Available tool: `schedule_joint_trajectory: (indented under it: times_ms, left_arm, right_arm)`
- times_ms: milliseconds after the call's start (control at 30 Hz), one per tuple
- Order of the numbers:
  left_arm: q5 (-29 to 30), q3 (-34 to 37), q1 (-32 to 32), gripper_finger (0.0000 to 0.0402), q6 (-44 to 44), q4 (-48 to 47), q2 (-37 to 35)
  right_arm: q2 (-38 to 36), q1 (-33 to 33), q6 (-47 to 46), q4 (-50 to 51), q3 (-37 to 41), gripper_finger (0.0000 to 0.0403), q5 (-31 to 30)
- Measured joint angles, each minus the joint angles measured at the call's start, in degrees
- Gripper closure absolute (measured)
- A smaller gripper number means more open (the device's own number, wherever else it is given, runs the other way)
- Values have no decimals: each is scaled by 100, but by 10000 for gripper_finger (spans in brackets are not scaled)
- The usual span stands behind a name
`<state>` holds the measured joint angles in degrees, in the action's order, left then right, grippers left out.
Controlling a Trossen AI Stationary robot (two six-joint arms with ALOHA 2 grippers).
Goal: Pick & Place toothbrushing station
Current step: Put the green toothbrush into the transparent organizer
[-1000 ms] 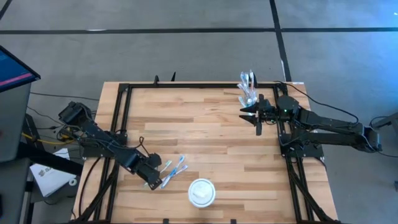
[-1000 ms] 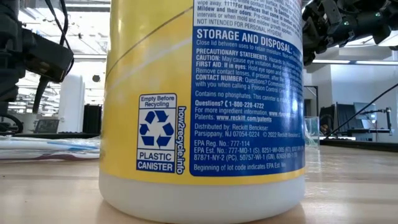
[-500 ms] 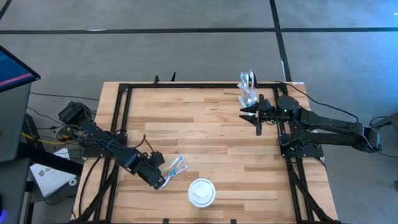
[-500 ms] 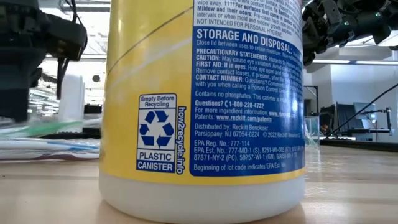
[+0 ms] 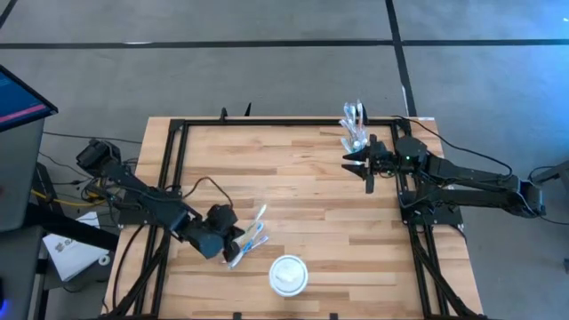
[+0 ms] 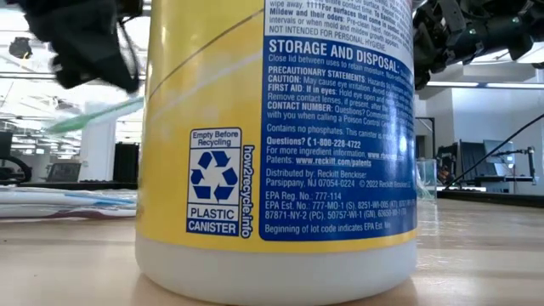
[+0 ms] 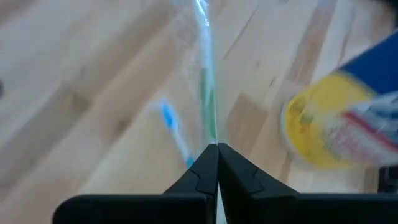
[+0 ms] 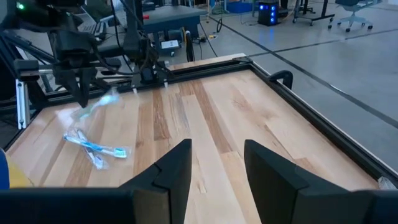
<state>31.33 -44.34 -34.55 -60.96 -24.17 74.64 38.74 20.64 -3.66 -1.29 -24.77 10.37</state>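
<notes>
My left gripper (image 5: 233,244) is raised over the near left of the table, shut on a slim green toothbrush (image 7: 204,93), which also shows blurred in the low view (image 6: 93,115). Below it, a blue toothbrush (image 7: 170,122) and another slim one lie flat on the wood (image 8: 93,146). A small clear tumbler (image 5: 354,133) stands at the far right edge. My right gripper (image 8: 214,163) hovers just near of the tumbler, open, with nothing between its fingers. My left gripper pinches the green toothbrush at one end of its handle (image 7: 211,135) between its two shut fingertips. The fingers slant down from the table's left and lie along the brush. The brush is lifted clear of the table and sticks out past the fingertips, its free end toward the far right.
A yellow canister with a white lid (image 5: 288,274) stands near the front edge, right of my left gripper, and fills most of the low view (image 6: 280,144). A black frame (image 5: 267,124) runs around the table.
My left gripper has risen from the table and turned at the wrist, carrying the green toothbrush with it. The brush, which lay among the others, is now lifted clear. The other toothbrushes stay on the wood.
</notes>
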Motion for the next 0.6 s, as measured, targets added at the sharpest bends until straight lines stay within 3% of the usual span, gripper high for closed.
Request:
schedule_joint_trajectory:
  times_ms: [367, 600]
  left_arm:
    - [268, 0, 954, 401, 2254, 1663, -49]
    - [-20, 2, 1499, 401, 3394, 2865, -49]
  right_arm:
    - [0, -262, -89, -270, 0, 265, 24]
    - [14, -659, -90, -735, 0, 265, 24]
